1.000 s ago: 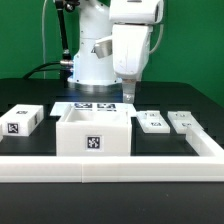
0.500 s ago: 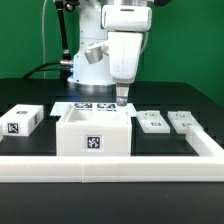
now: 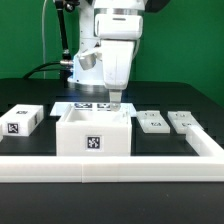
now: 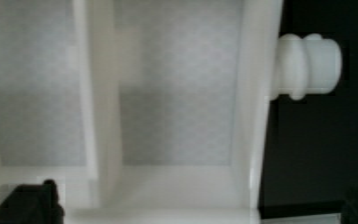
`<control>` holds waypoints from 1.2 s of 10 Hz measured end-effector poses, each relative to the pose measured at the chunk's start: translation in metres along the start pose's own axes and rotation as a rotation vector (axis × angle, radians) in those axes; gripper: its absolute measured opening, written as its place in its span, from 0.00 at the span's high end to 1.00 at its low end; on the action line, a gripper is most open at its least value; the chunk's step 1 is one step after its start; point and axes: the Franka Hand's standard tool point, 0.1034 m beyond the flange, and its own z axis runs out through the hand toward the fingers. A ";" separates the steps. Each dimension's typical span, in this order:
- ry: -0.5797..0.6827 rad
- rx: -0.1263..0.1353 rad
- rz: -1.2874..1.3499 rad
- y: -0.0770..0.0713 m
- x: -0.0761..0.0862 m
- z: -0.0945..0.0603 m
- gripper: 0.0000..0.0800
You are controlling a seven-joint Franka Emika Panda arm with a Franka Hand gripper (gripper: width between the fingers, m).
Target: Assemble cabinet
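Note:
The cabinet body (image 3: 95,131) is an open white box with a marker tag on its front, standing in the middle of the table. In the wrist view its white inner walls (image 4: 167,90) fill the picture, and a round peg (image 4: 300,68) sticks out from one side wall. My gripper (image 3: 115,98) hangs just above the box's back edge. Its dark fingertips (image 4: 30,203) sit wide apart, and the gripper (image 4: 194,205) is open and holds nothing. Two flat panels with small knobs (image 3: 152,121) (image 3: 182,121) lie to the exterior view's right of the box.
A white block with a tag (image 3: 22,120) lies at the exterior view's left. The marker board (image 3: 92,104) lies behind the box. A white rail (image 3: 110,166) runs along the front and up the right side. The robot pedestal (image 3: 85,65) stands behind.
The arm has moved toward the exterior view's left and a little lower, from beside the box's right back corner to over its back edge. The parts have not moved.

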 end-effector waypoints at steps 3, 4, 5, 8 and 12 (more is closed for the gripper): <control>0.010 0.007 0.014 -0.015 -0.006 0.020 0.00; 0.012 0.012 0.015 -0.017 -0.005 0.025 0.00; 0.013 0.017 0.017 -0.019 -0.006 0.028 0.00; 0.012 0.017 0.022 -0.019 -0.006 0.029 0.14; 0.012 0.017 0.022 -0.019 -0.006 0.029 0.71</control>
